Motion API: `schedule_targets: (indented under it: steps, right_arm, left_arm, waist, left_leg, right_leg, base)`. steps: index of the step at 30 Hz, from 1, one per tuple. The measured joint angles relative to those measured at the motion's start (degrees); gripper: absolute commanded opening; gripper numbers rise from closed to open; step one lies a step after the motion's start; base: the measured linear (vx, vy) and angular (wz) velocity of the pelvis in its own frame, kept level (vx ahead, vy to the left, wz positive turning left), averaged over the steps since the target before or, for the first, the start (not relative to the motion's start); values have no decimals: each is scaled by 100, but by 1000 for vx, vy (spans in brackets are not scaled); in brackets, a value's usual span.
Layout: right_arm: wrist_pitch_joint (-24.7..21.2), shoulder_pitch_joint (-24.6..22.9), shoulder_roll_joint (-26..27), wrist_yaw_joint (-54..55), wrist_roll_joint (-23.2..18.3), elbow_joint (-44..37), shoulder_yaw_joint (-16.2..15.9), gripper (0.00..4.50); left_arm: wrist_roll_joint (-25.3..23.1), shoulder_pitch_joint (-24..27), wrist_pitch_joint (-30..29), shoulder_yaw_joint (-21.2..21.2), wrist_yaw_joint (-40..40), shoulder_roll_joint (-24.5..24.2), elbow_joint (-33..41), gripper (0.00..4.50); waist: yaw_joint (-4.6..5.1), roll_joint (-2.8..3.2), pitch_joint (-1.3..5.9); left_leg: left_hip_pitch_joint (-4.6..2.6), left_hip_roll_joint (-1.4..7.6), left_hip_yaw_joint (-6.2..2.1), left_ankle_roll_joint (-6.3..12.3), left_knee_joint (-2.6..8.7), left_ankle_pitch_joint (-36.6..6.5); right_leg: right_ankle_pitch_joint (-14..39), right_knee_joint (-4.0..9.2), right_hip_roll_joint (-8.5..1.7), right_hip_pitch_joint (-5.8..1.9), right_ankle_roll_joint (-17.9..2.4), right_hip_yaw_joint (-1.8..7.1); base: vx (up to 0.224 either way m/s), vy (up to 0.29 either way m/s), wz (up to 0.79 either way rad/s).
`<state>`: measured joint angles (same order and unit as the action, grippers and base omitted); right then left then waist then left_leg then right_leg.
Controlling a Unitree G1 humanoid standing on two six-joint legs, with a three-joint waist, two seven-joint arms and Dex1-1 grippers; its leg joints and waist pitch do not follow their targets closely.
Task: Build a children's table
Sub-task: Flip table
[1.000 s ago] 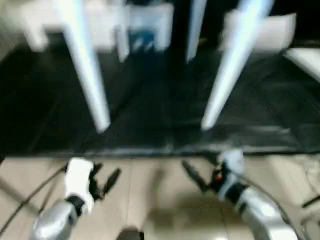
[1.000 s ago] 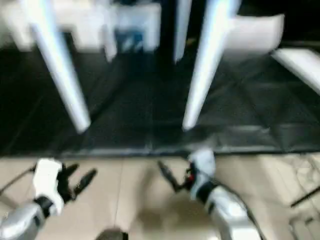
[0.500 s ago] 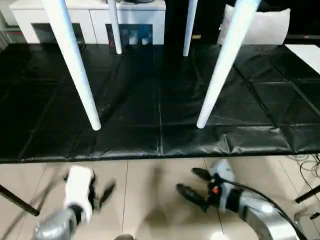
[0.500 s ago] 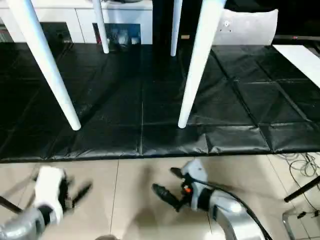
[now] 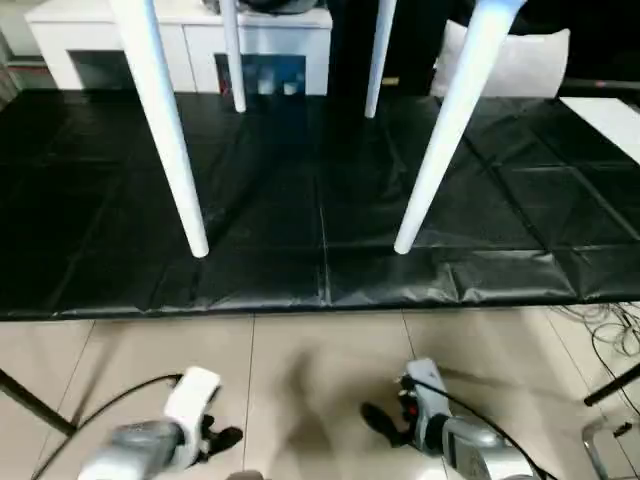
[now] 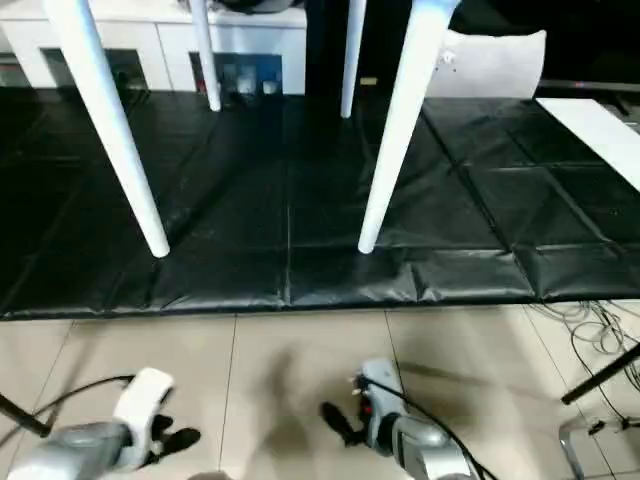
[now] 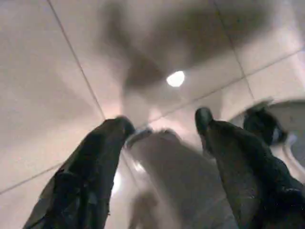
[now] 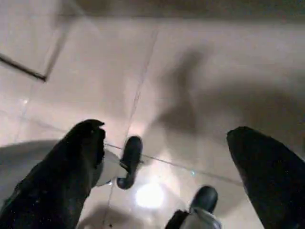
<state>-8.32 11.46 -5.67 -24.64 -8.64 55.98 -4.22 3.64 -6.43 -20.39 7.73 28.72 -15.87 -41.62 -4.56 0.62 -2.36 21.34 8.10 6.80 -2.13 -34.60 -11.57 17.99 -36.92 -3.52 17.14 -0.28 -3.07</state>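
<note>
The white plastic children's table stands on four tapered legs on the black mat, seemingly finished, while the left gripper and right gripper hang spread and empty over the near beige tiles.

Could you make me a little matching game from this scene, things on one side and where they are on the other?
Things:
1. table legs
2. black mat
3. cables
4. cabinet

Places:
A. on the tiles, at the mat's right corner
B. behind the mat, at the back
C. standing on the mat
D. spread over a raised table

Pairs: 1-C, 2-D, 3-A, 4-B
</note>
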Motion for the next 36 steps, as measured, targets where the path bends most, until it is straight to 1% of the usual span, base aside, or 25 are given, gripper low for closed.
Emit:
schedule_targets:
  steps: [1, 5, 7, 8, 11, 13, 16, 18, 21, 27, 32, 36]
  right_arm:
    - [25, 54, 40, 70, -22, 105, 45, 450]
    - [288, 241, 118, 557, -52, 926, 335, 450]
    - [373, 256, 117, 830, -51, 1223, 460, 450]
    - [381, 256, 112, 1011, -43, 1346, 502, 450]
    - [346, 258, 131, 1433, 112, 1585, 463, 450]
    - [348, 247, 169, 1493, 209, 1638, 415, 450]
    - [409, 213, 214, 1546, 273, 1699, 382, 450]
    - [428, 178, 259, 1548, 296, 1767, 381, 450]
    - [481, 157, 320, 1607, 424, 1907, 380, 450]
    - [460, 148, 406, 1764, 488, 1964, 388, 450]
    - [372, 172, 198, 1679, 528, 2004, 472, 450]
    - [353, 172, 195, 1667, 552, 2048, 492, 450]
  left_arm:
    - [12, -70, 50, -19, -71, 107, -111, 321]
    - [345, -457, 303, -565, -675, 563, -1092, 321]
    - [374, -528, 566, -700, -821, 633, -1507, 321]
    - [374, -510, 680, -740, -888, 654, -1677, 321]
    - [213, -326, 1192, -649, -1025, 742, -1877, 321]
    - [134, -237, 1334, -577, -1038, 762, -1961, 321]
    - [107, -197, 1446, -567, -1041, 771, -2075, 321]
    - [80, -203, 1523, -567, -1055, 776, -2201, 321]
    - [-36, -250, 1708, -565, -1119, 796, -2463, 321]
    - [-123, -343, 1828, -565, -1215, 833, -2736, 321]
    - [-206, -465, 1937, -568, -1318, 965, -2999, 321]
    - [-222, -479, 1944, -568, -1327, 967, -3014, 321]
  waist:
    - [-6, -4, 2]
    - [-28, 30, 22]
    - [-37, 33, 24]
    - [-23, 33, 24]
    - [-4, 36, 23]
    - [-2, 38, 22]
    - [-16, 49, 16]
    - [-34, 57, 12]
    - [-40, 74, 3]
    - [-38, 88, 4]
    - [-47, 87, 4]
    - [-26, 86, 5]
  left_leg:
    - [1, 3, 8, 1, 2, 0]
    - [20, 12, 34, 35, 14, 20]
    - [60, 18, 36, 45, 13, 26]
    - [76, 23, 39, 46, 13, 26]
    - [74, 27, 42, 46, 13, 26]
    - [72, 32, 45, 44, 14, 25]
    - [63, 57, 89, 19, 15, 13]
    - [59, 88, 147, 18, 14, 13]
    - [59, 90, 170, 18, 14, 13]
    - [65, 91, 184, 20, 22, 13]
    - [68, 92, 191, 21, 23, 13]
    - [72, 99, 198, 20, 27, 13]
  right_leg:
    - [0, -1, 0, 6, 0, 3]
    - [-1, 2, 2, 43, 1, 16]
    - [-9, -5, 5, 87, 15, 15]
    - [-13, -5, 7, 103, 24, 15]
    - [-13, -5, 8, 104, 23, 15]
    - [-13, -6, 9, 103, 22, 13]
    - [-13, -5, 8, 100, 22, 16]
    - [-13, -5, 4, 100, 21, 19]
    - [-14, -2, 1, 104, 22, 36]
    - [-15, 3, 1, 119, 23, 46]
    - [-16, 2, 0, 124, 24, 51]
    - [-15, -3, 3, 140, 24, 55]
  base:
    - [0, 0, 0]
    - [0, 0, 0]
    - [0, 0, 0]
    - [0, 0, 0]
    - [0, 0, 0]
    - [0, 0, 0]
    - [0, 0, 0]
    - [0, 0, 0]
    - [0, 0, 0]
    - [0, 0, 0]
    - [0, 0, 0]
    - [0, 0, 0]
